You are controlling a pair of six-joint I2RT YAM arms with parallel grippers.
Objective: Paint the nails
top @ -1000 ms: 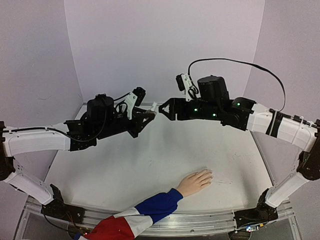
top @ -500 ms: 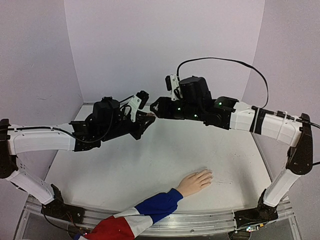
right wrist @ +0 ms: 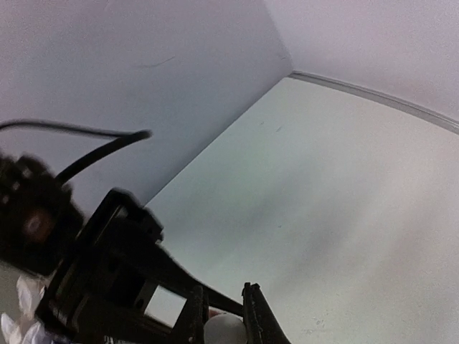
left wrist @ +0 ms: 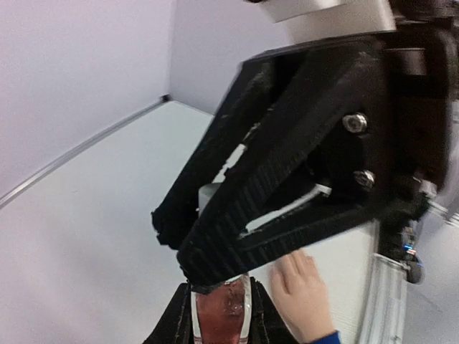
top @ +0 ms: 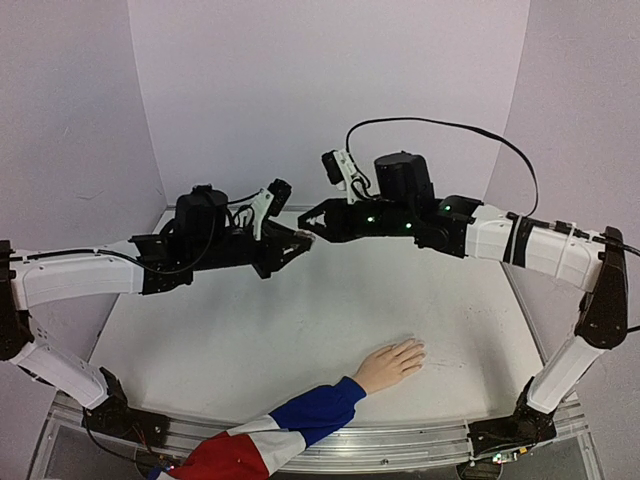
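A pale hand (top: pixel 392 362) in a blue, white and red sleeve (top: pixel 290 425) lies flat on the white table (top: pixel 300 330) near its front edge. Its nails are too small to make out. Both grippers meet in the air over the back of the table. My left gripper (top: pixel 299 240) is shut on a small bottle of pinkish-red polish (left wrist: pixel 224 315). My right gripper (top: pixel 318 224) is shut on the bottle's white cap (right wrist: pixel 224 328). In the left wrist view the right gripper's black fingers (left wrist: pixel 237 236) cover the bottle's top, and the hand (left wrist: pixel 305 294) shows below them.
Pale purple walls (top: pixel 330 90) close the table in at the back and on both sides. A black cable (top: pixel 450 125) arcs above the right arm. A metal rail (top: pixel 400 440) runs along the front edge between the two arm bases.
The right gripper has moved left to the left gripper and closed on the bottle's cap. The left gripper still holds the bottle in nearly the same spot. The hand has not moved.
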